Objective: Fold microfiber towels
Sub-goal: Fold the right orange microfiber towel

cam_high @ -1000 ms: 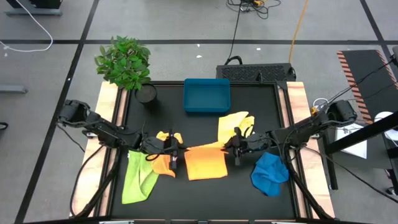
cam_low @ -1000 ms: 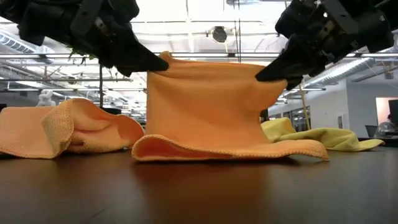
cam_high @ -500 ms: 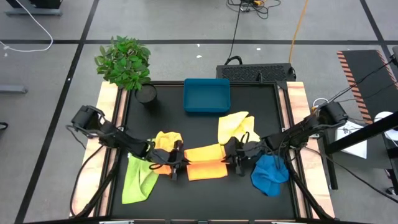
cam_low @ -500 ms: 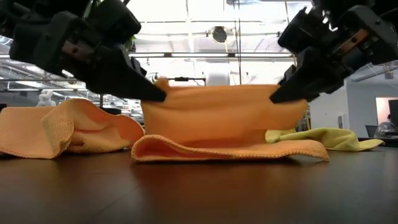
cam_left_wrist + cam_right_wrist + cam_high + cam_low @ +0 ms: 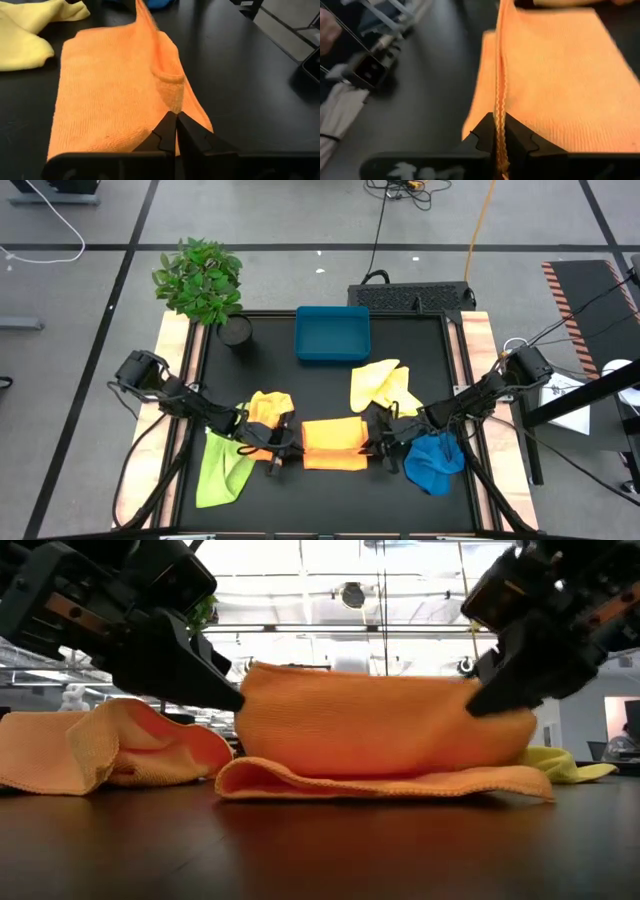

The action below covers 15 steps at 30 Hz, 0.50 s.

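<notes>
- Both arms are low over the front of the worktop [image 5: 420,330], one at each end of the orange towel [image 5: 333,443], which lies front and centre.
- Left hand [image 5: 175,122]: fingers pressed together on the towel's raised edge at its left end — the cloth runs right into the closed tips.
- Right hand [image 5: 499,131]: pinched tight on the hemmed edge at the other end; you can see the orange hem sandwiched between the two dark fingers.
- From table level the held edge arches over the bottom layer like a soft loop, so the fold is over but not yet laid flat.
- To do this well, I'd say: bring both ends down level and together, line the carried edge up with the edge beneath, and let go only once the cloth rests on itself. One side releasing first would likely skew the corners.
- Keep the pull gentle; microfiber drags on itself and the lower layer could slide.
- Waiting their turn: golden yellow towel [image 5: 270,406] just left of the orange one, lime green towel [image 5: 224,467] front left, pale yellow towel [image 5: 380,385] behind, blue towel [image 5: 435,460] front right.
- Teal tray [image 5: 332,333] and potted plant [image 5: 200,280] sit at the back.
- Writing or brands? None readable anywhere.
</notes>
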{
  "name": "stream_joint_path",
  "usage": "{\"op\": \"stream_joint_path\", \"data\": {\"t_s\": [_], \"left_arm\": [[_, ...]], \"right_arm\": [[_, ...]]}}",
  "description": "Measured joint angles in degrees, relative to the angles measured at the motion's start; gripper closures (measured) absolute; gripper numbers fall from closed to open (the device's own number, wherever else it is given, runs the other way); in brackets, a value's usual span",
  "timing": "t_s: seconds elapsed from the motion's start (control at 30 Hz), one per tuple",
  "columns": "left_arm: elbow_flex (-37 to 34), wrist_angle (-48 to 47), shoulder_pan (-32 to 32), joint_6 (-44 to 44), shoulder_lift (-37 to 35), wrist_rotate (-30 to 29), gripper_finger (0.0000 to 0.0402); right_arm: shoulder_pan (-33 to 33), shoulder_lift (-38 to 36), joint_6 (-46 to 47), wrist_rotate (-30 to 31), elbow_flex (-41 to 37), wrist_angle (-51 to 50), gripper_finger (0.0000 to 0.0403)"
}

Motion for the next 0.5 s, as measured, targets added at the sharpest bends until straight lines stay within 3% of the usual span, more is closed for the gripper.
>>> {"op": "stream_joint_path", "data": {"t_s": [0.23,0.5], "left_arm": [[0.04,-0.46,-0.85,-0.15,0.00,0.16,0.0366],[0.09,-3.30,-1.27,-1.75,-0.02,0.24,0.0366]], "right_arm": [[1.43,-0.02,-1.12,-4.33,0.05,4.82,0.0356],[3.70,-0.02,0.80,-4.44,0.09,6.59,0.0322]]}}
